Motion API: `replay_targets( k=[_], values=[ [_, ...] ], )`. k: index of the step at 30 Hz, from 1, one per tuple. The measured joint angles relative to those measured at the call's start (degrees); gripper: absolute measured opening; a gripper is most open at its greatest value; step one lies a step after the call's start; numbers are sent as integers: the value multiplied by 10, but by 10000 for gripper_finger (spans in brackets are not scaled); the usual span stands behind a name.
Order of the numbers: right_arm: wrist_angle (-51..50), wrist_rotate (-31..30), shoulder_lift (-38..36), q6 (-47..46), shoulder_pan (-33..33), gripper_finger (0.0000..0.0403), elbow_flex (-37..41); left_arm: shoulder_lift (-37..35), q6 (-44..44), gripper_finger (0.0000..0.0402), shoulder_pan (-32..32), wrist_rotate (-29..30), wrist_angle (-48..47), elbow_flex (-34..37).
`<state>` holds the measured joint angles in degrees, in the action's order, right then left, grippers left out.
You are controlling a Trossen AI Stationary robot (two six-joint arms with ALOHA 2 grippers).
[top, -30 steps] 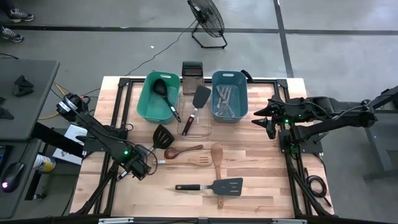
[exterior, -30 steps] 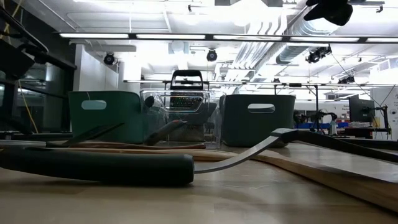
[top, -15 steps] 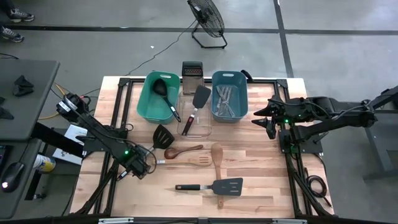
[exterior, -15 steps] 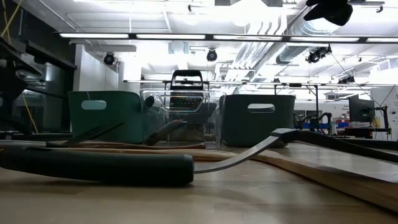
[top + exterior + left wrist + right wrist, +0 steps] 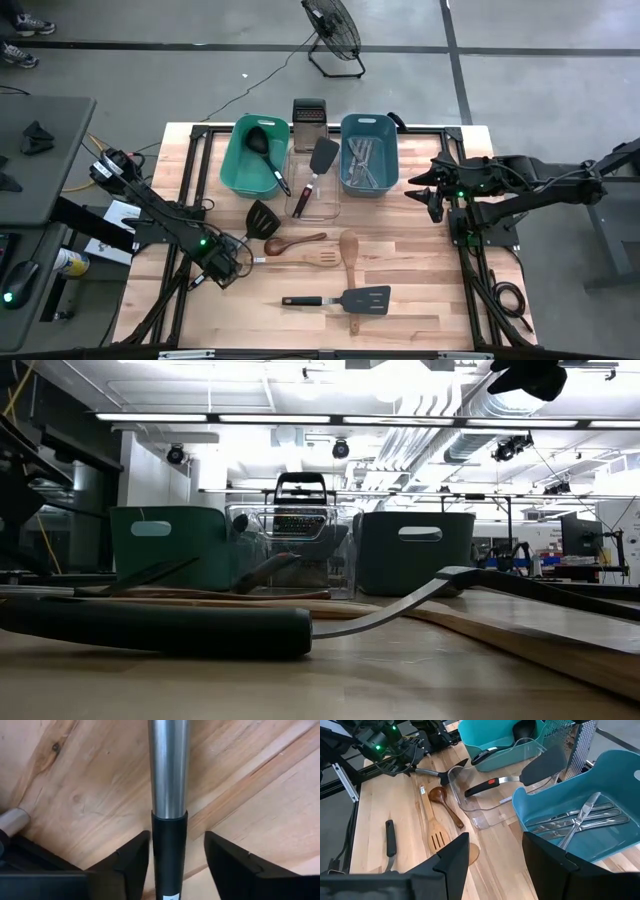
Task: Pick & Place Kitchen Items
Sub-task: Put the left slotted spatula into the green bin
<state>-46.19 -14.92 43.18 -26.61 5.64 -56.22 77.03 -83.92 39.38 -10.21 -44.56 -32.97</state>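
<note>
The left gripper [image 5: 172,862] sits low on the tabletop [image 5: 420,290] near its left edge, fingers [image 5: 131,857] straddling the black turner's [image 5: 262,219] handle with slim gaps either side, not visibly clamped. That turner lies just below the teal tub [image 5: 252,158]. The right gripper [image 5: 432,193] hangs open past the blue tub [image 5: 368,153], by the right edge. Bare wood lies between.

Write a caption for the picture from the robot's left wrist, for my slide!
The left hand straddles a black-and-silver utensil handle lying on the wooden table, fingers on either side, not yet touching it.
</note>
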Motion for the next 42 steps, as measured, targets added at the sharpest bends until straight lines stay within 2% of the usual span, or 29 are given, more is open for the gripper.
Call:
replay_targets(
  k=[13,22,42],
  values=[
    [0,-2,0,0,0,176,0,0,-1,76,0,0,-2,1],
    [0,-2,0,-1,0,176,0,1,-3,76,0,-2,-1,-2],
    [1,-2,0,-1,0,176,0,0,-3,76,0,13,-4,-62]
  ],
)
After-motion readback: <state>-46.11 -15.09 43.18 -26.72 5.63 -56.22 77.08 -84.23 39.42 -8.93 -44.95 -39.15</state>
